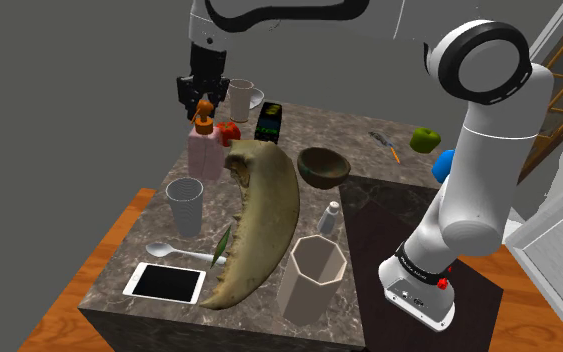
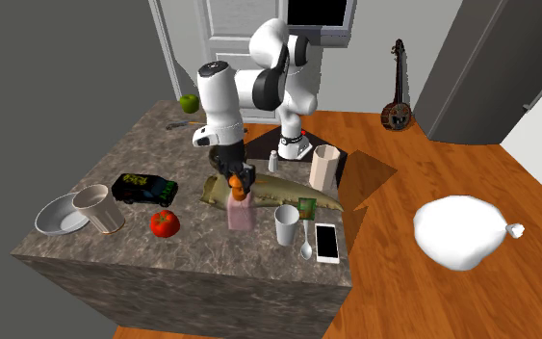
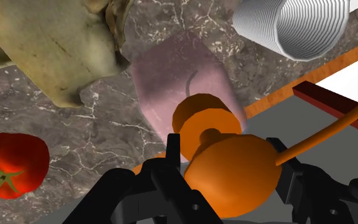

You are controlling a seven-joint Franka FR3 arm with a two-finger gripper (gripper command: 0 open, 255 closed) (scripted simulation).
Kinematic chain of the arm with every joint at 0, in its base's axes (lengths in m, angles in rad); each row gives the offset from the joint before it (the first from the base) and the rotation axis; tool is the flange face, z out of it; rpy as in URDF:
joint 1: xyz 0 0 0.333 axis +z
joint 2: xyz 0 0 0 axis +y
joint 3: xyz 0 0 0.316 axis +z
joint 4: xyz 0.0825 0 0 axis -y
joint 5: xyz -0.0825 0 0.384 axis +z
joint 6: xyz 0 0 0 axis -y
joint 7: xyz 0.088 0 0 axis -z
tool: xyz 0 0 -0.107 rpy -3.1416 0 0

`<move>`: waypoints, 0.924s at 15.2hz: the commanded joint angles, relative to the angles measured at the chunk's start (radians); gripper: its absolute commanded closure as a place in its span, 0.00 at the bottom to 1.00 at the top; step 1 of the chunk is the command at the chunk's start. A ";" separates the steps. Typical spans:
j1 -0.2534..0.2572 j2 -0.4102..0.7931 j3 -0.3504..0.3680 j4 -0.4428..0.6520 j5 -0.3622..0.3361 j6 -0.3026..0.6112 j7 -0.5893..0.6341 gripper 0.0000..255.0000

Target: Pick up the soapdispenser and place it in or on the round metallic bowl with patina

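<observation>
The soap dispenser (image 1: pixel 206 152) is a pale pink bottle with an orange pump, held upright just above the marble table top near its far edge. My black gripper (image 1: pixel 202 98) comes down from above onto the pump. In the wrist view the gripper (image 3: pixel 228 162) has a finger on each side of the orange pump head (image 3: pixel 234 172), both touching it, with the pink bottle (image 3: pixel 180 76) below. From the second exterior view, the dispenser (image 2: pixel 241 210) is lifted a little off the table. The round brownish-green bowl (image 1: pixel 323 166) sits apart, further to the shoulder view's right.
A large olive horn-shaped object (image 1: pixel 259 220) lies between dispenser and bowl. A tomato (image 1: pixel 229 130), a white mug (image 1: pixel 240 98) and a black toy car (image 1: pixel 268 122) stand close by. Nearer are a ribbed grey cup (image 1: pixel 185 205), a phone (image 1: pixel 165 283) and a hexagonal vase (image 1: pixel 312 278).
</observation>
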 commanded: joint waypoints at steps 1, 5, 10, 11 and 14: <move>0.000 0.000 0.000 0.028 -0.001 -0.029 0.002 1.00; 0.002 0.006 0.001 0.091 -0.003 -0.085 0.009 1.00; 0.006 0.022 0.001 0.182 -0.008 -0.159 0.018 1.00; 0.007 0.026 0.001 0.201 -0.009 -0.175 0.020 1.00; 0.011 0.042 0.002 0.265 -0.013 -0.223 0.026 1.00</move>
